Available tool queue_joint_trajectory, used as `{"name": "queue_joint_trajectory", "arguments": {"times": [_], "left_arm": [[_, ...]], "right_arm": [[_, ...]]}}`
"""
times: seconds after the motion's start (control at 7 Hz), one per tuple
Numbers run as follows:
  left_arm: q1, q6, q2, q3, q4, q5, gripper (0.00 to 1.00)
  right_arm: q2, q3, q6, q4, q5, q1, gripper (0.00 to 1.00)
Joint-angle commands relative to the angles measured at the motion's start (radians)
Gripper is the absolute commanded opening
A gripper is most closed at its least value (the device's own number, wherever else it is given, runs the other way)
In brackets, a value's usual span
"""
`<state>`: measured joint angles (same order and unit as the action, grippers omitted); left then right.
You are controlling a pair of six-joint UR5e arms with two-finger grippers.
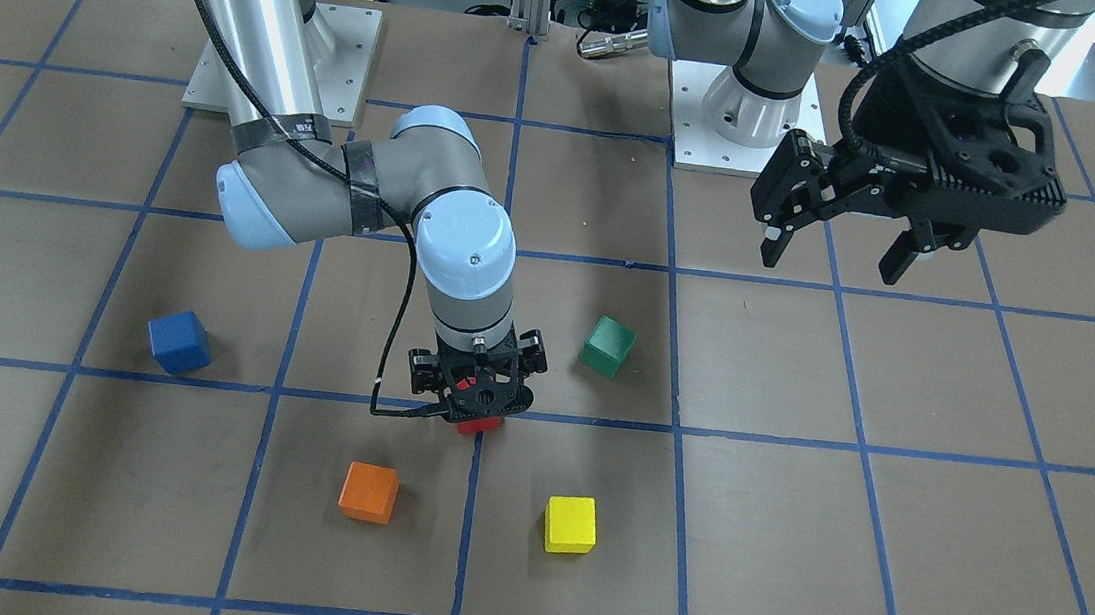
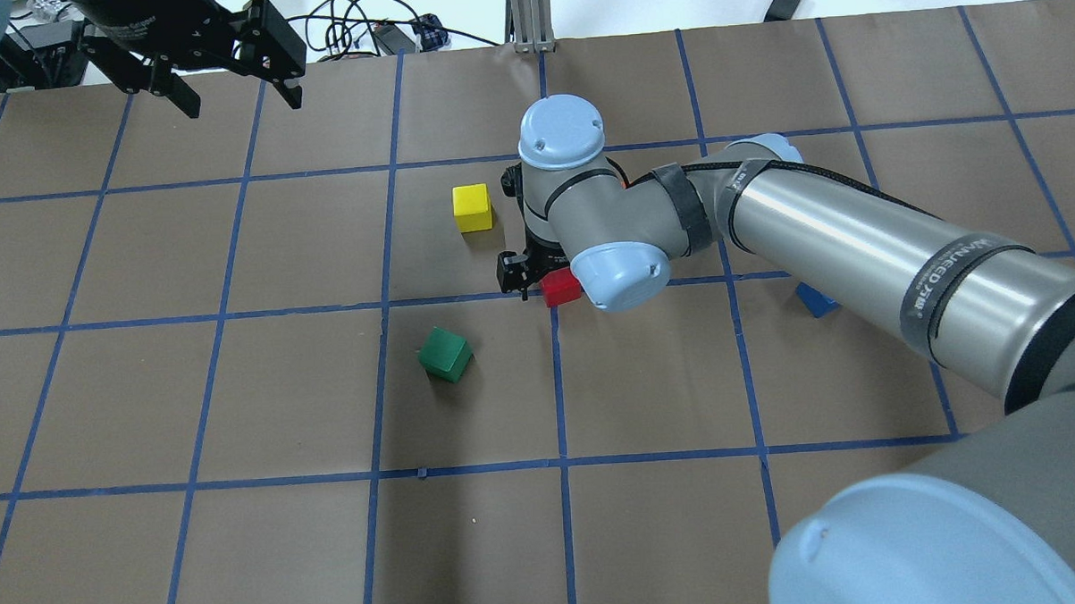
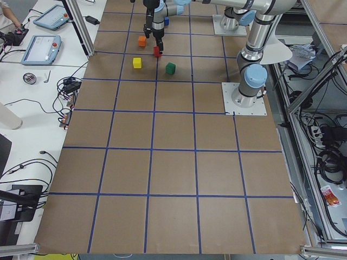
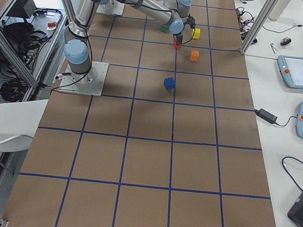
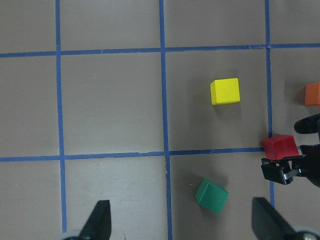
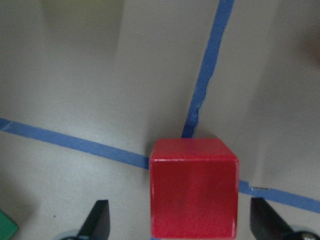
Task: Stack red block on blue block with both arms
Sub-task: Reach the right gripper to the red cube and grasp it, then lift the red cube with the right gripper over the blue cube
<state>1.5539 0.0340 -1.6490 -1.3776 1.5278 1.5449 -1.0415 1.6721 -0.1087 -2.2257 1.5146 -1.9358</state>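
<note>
The red block [image 1: 479, 427] sits on the table on a blue tape crossing. My right gripper [image 6: 180, 225] hangs straight above it, open. Its fingers [image 6: 98, 220] stand on either side of the red block [image 6: 194, 192] with a gap on each side. The blue block [image 1: 179, 340] stands alone further out on the right arm's side. In the overhead view the blue block [image 2: 815, 301] is half hidden under the right arm. My left gripper [image 1: 840, 245] is open and empty, held high over the table, far from both blocks.
A green cube [image 1: 607, 345], a yellow cube [image 1: 571, 524] and an orange cube [image 1: 368, 491] stand around the red block, each about one block-gap or more away. Two arm base plates [image 1: 700, 131] sit at the robot's edge of the table.
</note>
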Motion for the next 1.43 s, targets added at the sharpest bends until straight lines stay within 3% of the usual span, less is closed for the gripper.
{"name": "queue_joint_trajectory", "arguments": {"times": [0.0, 0.14, 0.43, 0.71, 1.0, 1.29], "left_arm": [[0.000, 0.001, 0.000, -0.001, 0.000, -0.002, 1.00], [-0.001, 0.001, 0.000, 0.000, 0.000, -0.003, 1.00], [0.000, 0.001, 0.000, -0.009, 0.000, -0.003, 1.00], [-0.001, 0.003, 0.000, -0.005, 0.000, -0.003, 1.00], [-0.001, 0.003, 0.000, -0.006, 0.000, -0.005, 1.00], [-0.001, 0.003, 0.000, -0.006, 0.000, -0.005, 1.00]], "right_arm": [[0.005, -0.002, 0.006, 0.000, 0.002, 0.000, 0.29], [0.003, -0.003, 0.006, 0.000, 0.002, 0.000, 0.00], [-0.032, -0.024, 0.003, 0.024, 0.062, 0.005, 0.00], [-0.165, -0.048, 0.001, 0.208, 0.070, 0.084, 0.00], [-0.295, -0.034, 0.004, 0.416, 0.071, 0.287, 0.00], [-0.365, 0.032, 0.128, 0.448, 0.081, 0.404, 0.00]]}}
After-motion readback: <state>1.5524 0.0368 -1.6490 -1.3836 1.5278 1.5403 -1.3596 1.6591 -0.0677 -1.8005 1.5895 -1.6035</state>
